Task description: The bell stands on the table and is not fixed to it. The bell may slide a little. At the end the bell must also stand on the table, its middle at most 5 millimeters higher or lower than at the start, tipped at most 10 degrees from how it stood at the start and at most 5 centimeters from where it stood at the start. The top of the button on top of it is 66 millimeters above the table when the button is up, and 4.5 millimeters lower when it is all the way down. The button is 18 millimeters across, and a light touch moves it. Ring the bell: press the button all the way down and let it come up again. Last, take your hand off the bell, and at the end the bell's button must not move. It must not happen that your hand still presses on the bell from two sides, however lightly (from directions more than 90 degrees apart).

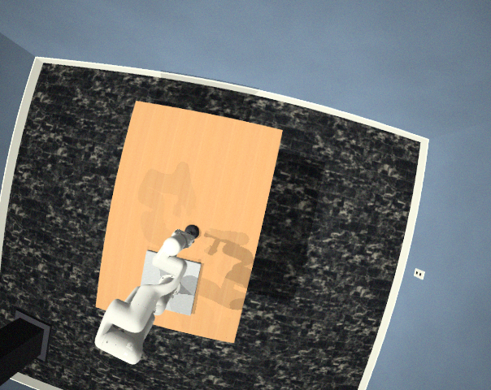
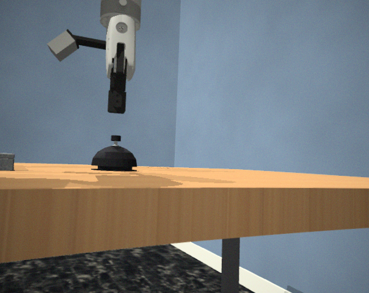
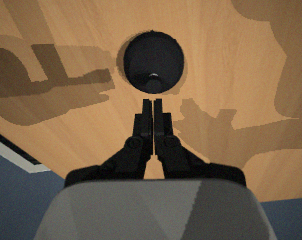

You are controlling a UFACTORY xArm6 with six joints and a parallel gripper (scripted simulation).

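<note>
A black dome bell [image 2: 113, 157] stands upright on the wooden table, with its small black button [image 2: 115, 137] up on a thin stem. My gripper [image 2: 116, 110] hangs straight above the button with a clear gap and touches nothing. Its two black fingers are shut together and hold nothing. In the wrist view the bell [image 3: 153, 61] lies just beyond the shut fingertips [image 3: 153, 102], and the button [image 3: 153, 76] shows near the dome's near side. From above, the bell [image 1: 191, 230] sits at the tip of the white arm, and the gripper [image 1: 186, 237] partly covers it.
A grey base plate [image 1: 172, 288] under the arm lies on the near part of the table; its edge shows as a grey block [image 2: 0, 161] at the left. The wrist camera box [image 2: 62, 44] sticks out to the left of the gripper. Table edges are far from the bell.
</note>
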